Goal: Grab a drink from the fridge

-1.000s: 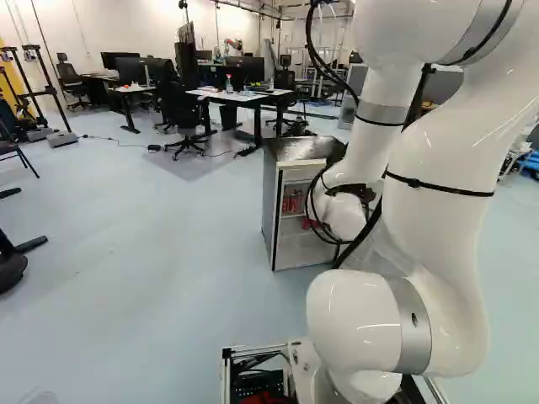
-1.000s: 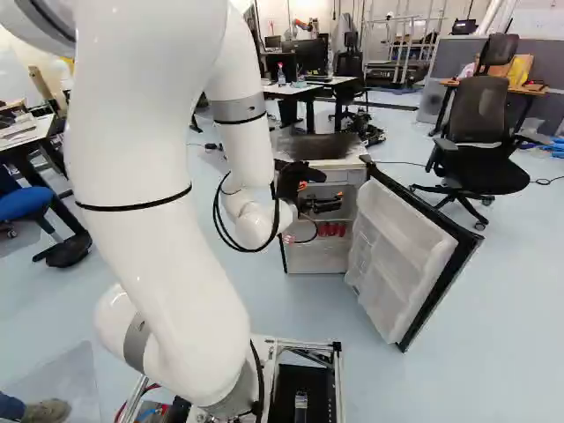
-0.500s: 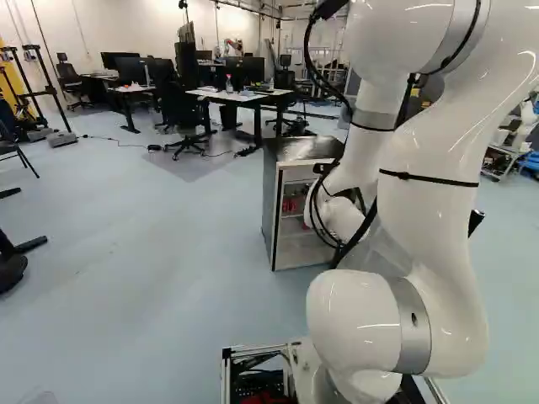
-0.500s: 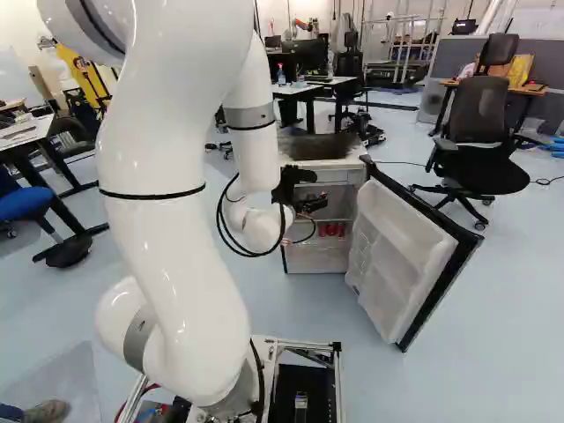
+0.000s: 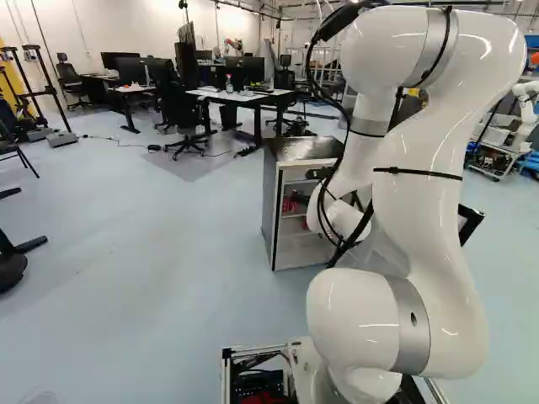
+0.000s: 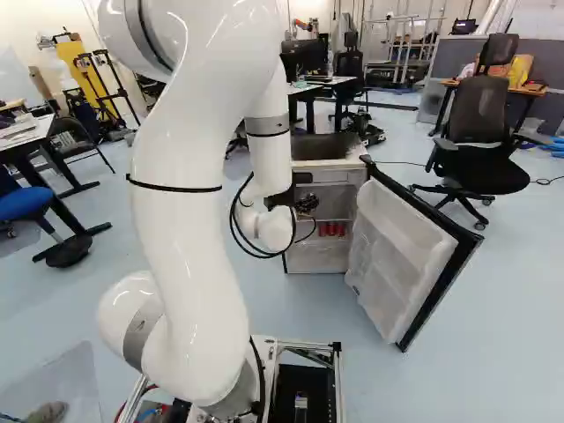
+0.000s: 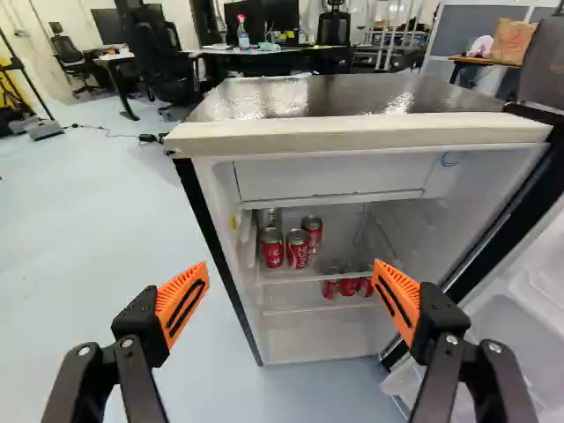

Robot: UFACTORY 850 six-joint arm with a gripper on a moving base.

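Note:
In the right base view my gripper (image 6: 306,204) is a small dark shape before the open fridge (image 6: 319,257). The wrist view shows the gripper (image 7: 290,277) open, its orange pads wide apart with nothing gripped. Ahead, between the fingers, is the fridge interior (image 7: 317,339). Red drink cans stand on its upper shelf: one can (image 7: 272,248) at the side, another can (image 7: 298,250) beside it and a third can (image 7: 312,230) behind. More red cans (image 7: 349,285) sit lower down, partly seen through the shelf. The fridge door (image 6: 401,256) stands wide open.
The fridge's dark top (image 7: 344,95) has a pale front edge just ahead of the gripper. An office chair (image 6: 483,145) stands beyond the door. Desks (image 5: 232,95) with monitors are farther back. Another robot (image 5: 524,109) shows at the right of the left base view.
The arm has swung: its upper part shifted left in the left base view and right in the right base view. The gripper has turned and sits slightly lower before the fridge. The base has not moved.

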